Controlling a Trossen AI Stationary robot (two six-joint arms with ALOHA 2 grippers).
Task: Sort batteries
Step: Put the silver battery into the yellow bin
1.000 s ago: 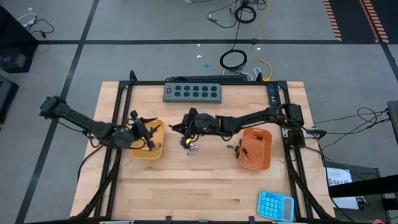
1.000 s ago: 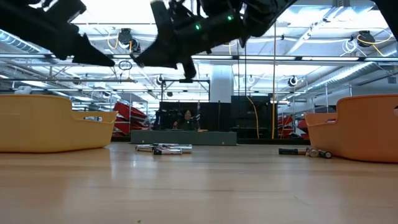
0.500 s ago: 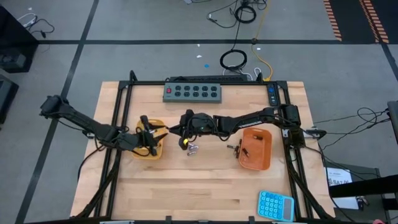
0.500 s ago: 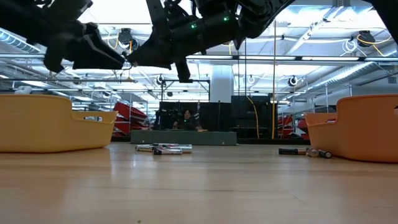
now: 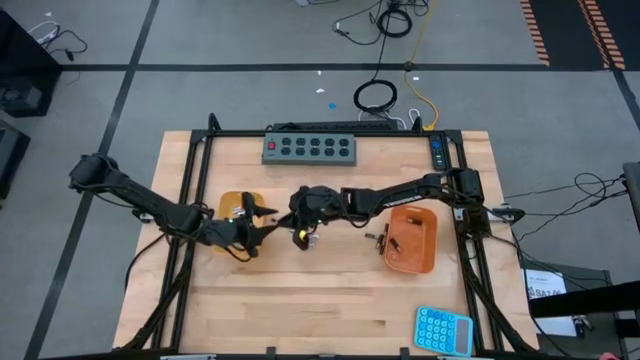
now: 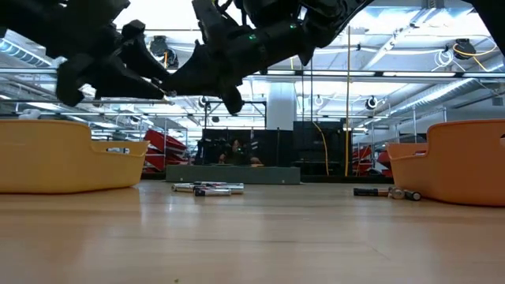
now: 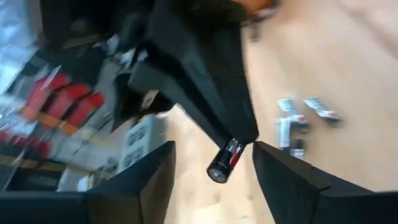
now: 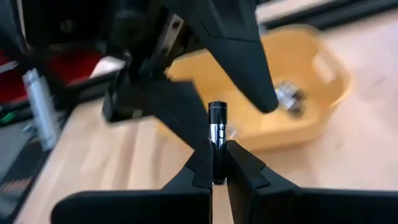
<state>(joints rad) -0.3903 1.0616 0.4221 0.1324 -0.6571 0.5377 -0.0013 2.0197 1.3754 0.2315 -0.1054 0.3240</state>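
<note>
The table (image 5: 330, 290) was pale wood with a smooth, faintly sheened top, and the two orange trays, one (image 5: 232, 205) and the other (image 5: 414, 245), looked like smooth matt plastic. The dark battery (image 8: 216, 134) clamped in the right gripper (image 8: 216, 168) had a glossy casing with a shiny metal cap, between matt black plastic-looking fingers (image 8: 199, 171). Loose batteries (image 6: 209, 188) on the wood glinted silvery, like metal

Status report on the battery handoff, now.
Right gripper shut on dark battery. Left gripper open, facing it. Loose batteries on table. Nothing between.
</note>
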